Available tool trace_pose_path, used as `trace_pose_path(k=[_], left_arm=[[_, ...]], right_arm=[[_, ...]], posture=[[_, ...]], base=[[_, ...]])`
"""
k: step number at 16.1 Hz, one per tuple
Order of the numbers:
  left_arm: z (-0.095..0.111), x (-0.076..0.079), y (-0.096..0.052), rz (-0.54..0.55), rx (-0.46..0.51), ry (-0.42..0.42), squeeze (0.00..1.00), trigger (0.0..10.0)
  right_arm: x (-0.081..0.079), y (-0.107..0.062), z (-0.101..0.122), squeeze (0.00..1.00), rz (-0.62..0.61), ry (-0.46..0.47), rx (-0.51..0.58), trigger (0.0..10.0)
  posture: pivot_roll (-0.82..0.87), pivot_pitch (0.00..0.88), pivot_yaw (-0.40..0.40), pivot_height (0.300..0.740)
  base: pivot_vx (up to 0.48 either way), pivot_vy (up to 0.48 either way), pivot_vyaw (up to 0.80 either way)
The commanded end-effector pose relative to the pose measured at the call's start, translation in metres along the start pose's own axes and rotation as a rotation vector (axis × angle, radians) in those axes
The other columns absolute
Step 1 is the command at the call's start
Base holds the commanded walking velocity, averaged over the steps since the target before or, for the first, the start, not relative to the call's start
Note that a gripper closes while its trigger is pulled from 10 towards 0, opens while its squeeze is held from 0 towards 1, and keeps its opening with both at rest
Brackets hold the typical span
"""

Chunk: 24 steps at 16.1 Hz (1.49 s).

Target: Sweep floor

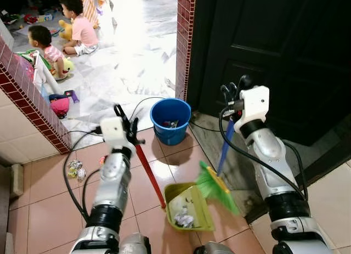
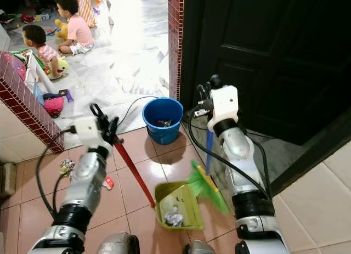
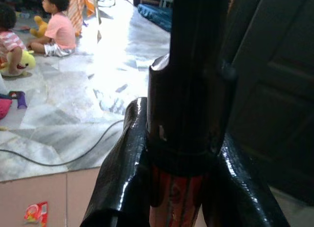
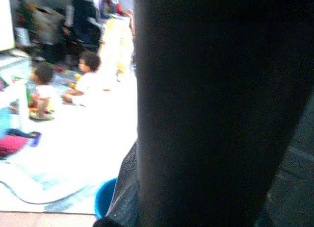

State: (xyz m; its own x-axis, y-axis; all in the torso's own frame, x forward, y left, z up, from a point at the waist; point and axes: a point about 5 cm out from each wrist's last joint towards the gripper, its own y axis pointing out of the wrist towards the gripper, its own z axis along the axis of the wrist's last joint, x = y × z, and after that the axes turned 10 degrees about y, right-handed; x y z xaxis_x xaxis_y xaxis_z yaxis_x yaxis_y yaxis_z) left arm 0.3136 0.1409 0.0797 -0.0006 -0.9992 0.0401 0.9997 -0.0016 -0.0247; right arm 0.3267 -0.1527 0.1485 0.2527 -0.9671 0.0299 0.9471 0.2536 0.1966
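A green dustpan (image 1: 192,202) rests on the pink floor tiles with crumpled paper (image 1: 184,216) inside it. Its long red handle (image 1: 149,170) rises up and to the left into my left gripper (image 1: 127,124), which is shut on the handle's top; the left wrist view shows both fingers (image 3: 122,178) clamped on it. My right gripper (image 1: 232,92) is shut on the blue stick (image 1: 225,147) of a green broom. The broom's bristles (image 1: 218,188) sit at the dustpan's right rim. A crumpled wrapper (image 1: 75,169) and a small red wrapper (image 2: 108,182) lie on the tiles at left.
A blue bucket (image 1: 171,121) holding some rubbish stands just beyond the dustpan. A dark door (image 1: 274,45) is on the right and a red brick-tiled low wall (image 1: 33,97) on the left. Two people (image 1: 77,23) sit on the marble floor beyond, with toys and a cable (image 1: 143,103).
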Motion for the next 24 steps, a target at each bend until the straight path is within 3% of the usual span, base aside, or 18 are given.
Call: trace_pose_path(k=[1, 3, 5, 9, 13, 17, 24], left_arm=[[0.027, -0.012, 0.004, 0.052, 0.109, -0.018, 0.00, 10.0], [0.050, -0.030, 0.003, 0.144, 0.173, -0.030, 0.00, 10.0], [0.070, -0.035, 0.002, 0.155, 0.230, -0.038, 0.00, 10.0], [0.113, -0.030, 0.004, 0.132, 0.324, -0.096, 0.00, 10.0], [0.155, -0.033, 0.008, 0.158, 0.478, -0.021, 0.00, 10.0], [0.167, -0.037, 0.014, 0.184, 0.499, 0.006, 0.00, 10.0], [0.179, -0.041, 0.019, 0.235, 0.532, 0.003, 0.00, 10.0]], right_arm=[[0.004, -0.005, -0.006, 0.00, -0.029, -0.039, -0.017, 10.0], [0.002, -0.016, -0.024, 0.00, -0.076, 0.033, -0.090, 10.0], [-0.006, -0.020, -0.031, 0.00, -0.064, 0.054, -0.112, 10.0], [-0.022, -0.017, -0.035, 0.00, -0.002, 0.038, -0.127, 10.0], [-0.025, -0.015, -0.036, 0.00, 0.006, 0.051, -0.135, 10.0], [-0.035, -0.016, -0.035, 0.00, 0.048, 0.078, -0.115, 10.0], [-0.041, -0.012, -0.029, 0.00, 0.100, 0.030, -0.076, 10.0]], posture=[[-0.06, 0.000, 0.030, 0.740], [-0.05, 0.000, 0.029, 0.740], [-0.05, 0.000, 0.029, 0.740], [-0.04, 0.000, 0.022, 0.740], [-0.04, 0.000, 0.024, 0.740], [-0.04, 0.000, 0.025, 0.740], [-0.03, 0.000, 0.023, 0.740]], base=[[0.000, 0.000, 0.00], [0.000, 0.000, 0.00], [0.000, 0.000, 0.00], [0.000, 0.000, 0.00], [0.000, 0.000, 0.00], [0.172, 0.077, 0.00], [0.379, 0.295, 0.00]])
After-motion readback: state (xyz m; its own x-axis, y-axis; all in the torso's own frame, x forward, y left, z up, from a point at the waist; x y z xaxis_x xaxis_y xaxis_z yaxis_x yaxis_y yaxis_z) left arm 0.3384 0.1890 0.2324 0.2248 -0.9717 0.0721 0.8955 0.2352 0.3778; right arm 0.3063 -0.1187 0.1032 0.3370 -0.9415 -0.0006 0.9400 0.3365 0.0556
